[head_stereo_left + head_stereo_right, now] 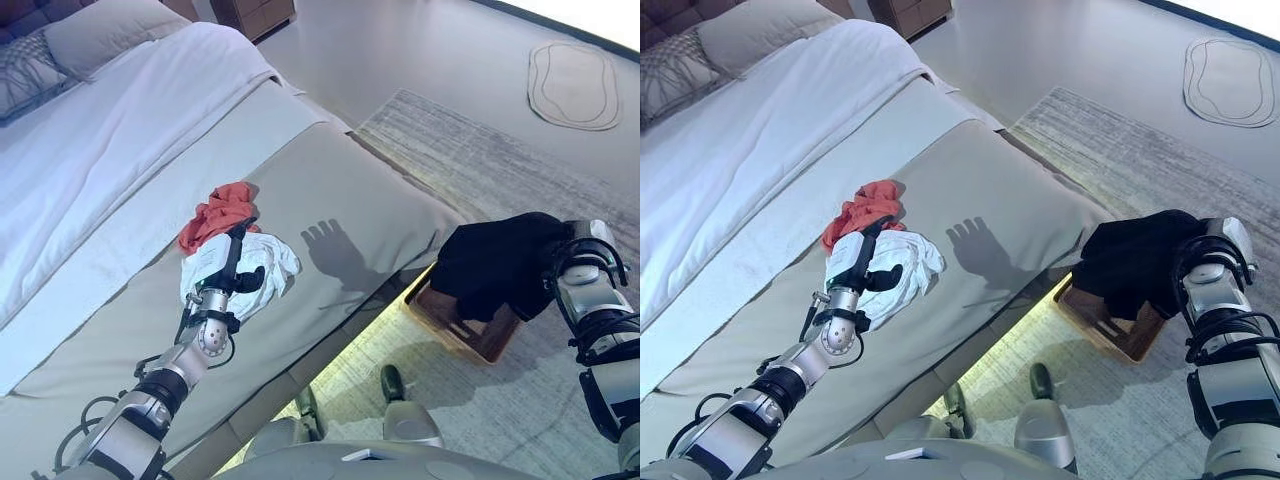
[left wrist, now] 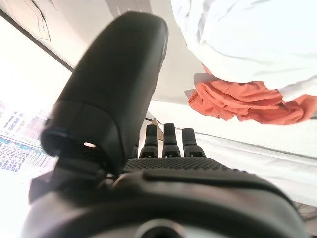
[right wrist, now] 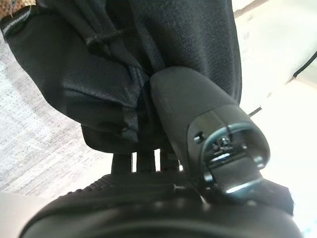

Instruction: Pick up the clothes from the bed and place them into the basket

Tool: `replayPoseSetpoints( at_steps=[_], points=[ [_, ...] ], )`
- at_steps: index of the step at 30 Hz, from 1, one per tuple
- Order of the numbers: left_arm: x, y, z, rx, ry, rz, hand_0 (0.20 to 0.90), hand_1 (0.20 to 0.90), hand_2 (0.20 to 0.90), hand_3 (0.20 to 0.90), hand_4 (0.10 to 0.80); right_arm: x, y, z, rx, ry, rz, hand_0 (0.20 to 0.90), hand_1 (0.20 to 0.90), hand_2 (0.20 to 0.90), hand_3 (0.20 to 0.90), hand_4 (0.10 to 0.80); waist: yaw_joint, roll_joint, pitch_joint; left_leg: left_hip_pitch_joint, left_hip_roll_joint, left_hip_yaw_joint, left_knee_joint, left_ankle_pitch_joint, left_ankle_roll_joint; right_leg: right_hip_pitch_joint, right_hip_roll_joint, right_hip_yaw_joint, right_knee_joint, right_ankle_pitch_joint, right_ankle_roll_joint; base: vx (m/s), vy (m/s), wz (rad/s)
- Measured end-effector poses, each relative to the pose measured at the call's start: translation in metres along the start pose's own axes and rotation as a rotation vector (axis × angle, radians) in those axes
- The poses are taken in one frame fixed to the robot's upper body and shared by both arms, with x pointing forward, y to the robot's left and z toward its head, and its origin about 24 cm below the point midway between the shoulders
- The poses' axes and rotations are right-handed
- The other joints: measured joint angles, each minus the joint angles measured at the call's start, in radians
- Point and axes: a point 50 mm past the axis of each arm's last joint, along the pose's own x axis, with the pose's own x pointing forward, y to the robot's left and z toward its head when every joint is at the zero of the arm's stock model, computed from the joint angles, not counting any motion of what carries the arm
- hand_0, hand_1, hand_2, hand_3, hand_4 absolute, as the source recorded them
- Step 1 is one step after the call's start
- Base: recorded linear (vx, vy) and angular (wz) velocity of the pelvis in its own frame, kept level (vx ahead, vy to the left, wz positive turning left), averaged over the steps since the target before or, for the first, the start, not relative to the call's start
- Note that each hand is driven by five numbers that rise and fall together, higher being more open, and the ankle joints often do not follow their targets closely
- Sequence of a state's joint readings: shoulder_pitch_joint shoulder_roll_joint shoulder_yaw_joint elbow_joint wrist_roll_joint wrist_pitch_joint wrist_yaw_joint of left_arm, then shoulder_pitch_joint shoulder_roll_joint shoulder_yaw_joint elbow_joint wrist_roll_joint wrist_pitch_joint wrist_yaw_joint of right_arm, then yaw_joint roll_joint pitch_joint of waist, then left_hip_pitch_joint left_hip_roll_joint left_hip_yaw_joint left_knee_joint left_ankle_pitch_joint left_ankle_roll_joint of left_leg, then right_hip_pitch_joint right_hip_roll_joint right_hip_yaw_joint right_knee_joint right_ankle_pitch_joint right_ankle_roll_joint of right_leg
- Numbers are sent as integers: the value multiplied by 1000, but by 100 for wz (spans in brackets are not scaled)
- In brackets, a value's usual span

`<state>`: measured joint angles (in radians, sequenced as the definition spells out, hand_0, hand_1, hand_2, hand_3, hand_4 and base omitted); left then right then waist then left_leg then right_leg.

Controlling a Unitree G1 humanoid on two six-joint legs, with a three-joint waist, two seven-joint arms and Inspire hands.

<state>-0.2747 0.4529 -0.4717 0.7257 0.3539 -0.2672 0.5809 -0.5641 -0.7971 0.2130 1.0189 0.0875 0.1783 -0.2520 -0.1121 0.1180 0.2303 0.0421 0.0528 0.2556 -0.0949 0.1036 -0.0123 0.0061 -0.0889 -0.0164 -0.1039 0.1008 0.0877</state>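
Observation:
A red garment (image 1: 220, 212) and a white garment (image 1: 272, 260) lie together on the beige bed cover (image 1: 380, 210). My left hand (image 1: 228, 264) is open with its fingers straight, held well above the white garment. In the left wrist view the white garment (image 2: 257, 39) and the red one (image 2: 242, 101) show past the fingers. My right hand (image 3: 198, 109) is shut on a black garment (image 1: 495, 262), which hangs over the brown basket (image 1: 480, 338) on the floor beside the bed. The cloth hides the fingers of that hand in the eye views.
A white duvet (image 1: 120, 140) and pillows (image 1: 100, 30) cover the far half of the bed. A grey rug (image 1: 500, 160) lies under the basket. A small oval mat (image 1: 573, 85) lies farther off. A wooden cabinet (image 1: 255, 12) stands at the back.

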Motion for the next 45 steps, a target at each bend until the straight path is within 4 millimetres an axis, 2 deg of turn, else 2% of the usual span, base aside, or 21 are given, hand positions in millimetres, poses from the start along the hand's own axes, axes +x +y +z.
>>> replayPoseSetpoints(
  at_steps=[3, 9, 16, 23, 29, 36, 42, 45],
  points=[
    [0, -1, 1, -4, -5, -4, 900, 900, 900, 900, 800, 0, 0, -1, -14, 1, -2, 900, 900, 900, 900, 800, -1, 2, 0, -3, 2, 0, -2, -8, -9, -3, 1, 0, 0, -3, 3, 0, 0, 0],
    [0, -2, 2, -7, -8, -5, 900, 900, 900, 900, 800, 0, 0, -2, -14, 4, -5, 900, 900, 900, 900, 800, -2, 1, 1, -12, 1, 0, -2, -11, -5, -12, 0, 1, 0, -1, 2, -6, 1, 0],
    [-1, -2, 2, -12, -14, -5, 900, 900, 900, 900, 800, 1, -1, -17, -31, 80, -8, 900, 900, 900, 900, 800, 3, -4, 4, 0, 0, -6, 3, -2, -5, 4, 0, -9, 5, 1, 0, 3, -3, 2],
    [0, -1, 3, -15, -17, 1, 900, 900, 900, 900, 800, 1, -2, -13, -27, 60, -22, 900, 900, 900, 900, 800, 11, -17, 12, 10, 0, -16, 2, -2, -5, 19, 0, -20, 5, 0, 0, 19, -4, 4],
    [0, -1, 3, -35, 1, 37, 900, 900, 900, 900, 800, -3, -2, 23, -11, -125, -89, 900, 900, 900, 900, 800, 26, -19, 13, -6, 0, -27, -1, -5, -4, 8, 0, -24, 0, -1, 0, -17, 7, 3],
    [-2, -1, -2, -66, 72, 94, 900, 900, 900, 900, 800, -28, 15, 85, -44, -463, -135, 900, 900, 900, 900, 800, 46, -24, 13, -35, 0, -72, 3, 10, -3, 1, 0, -69, 2, 0, 0, 16, -24, 18],
    [-6, 0, -5, -85, 104, 148, 900, 900, 900, 900, 800, -48, 44, 121, -133, -640, -66, 900, 900, 900, 900, 800, 121, -46, 11, -69, -1, -132, 4, 27, -4, 2, 0, -134, 5, -3, -5, 45, -28, 30],
    [-8, 3, -9, -89, 124, 172, 900, 900, 900, 900, 800, -52, 49, 134, -148, -677, -32, 900, 900, 900, 900, 800, 162, -54, 11, -83, -3, -173, 4, 35, -7, 8, 1, -169, 5, -7, -8, 101, -12, 41]
  ],
)
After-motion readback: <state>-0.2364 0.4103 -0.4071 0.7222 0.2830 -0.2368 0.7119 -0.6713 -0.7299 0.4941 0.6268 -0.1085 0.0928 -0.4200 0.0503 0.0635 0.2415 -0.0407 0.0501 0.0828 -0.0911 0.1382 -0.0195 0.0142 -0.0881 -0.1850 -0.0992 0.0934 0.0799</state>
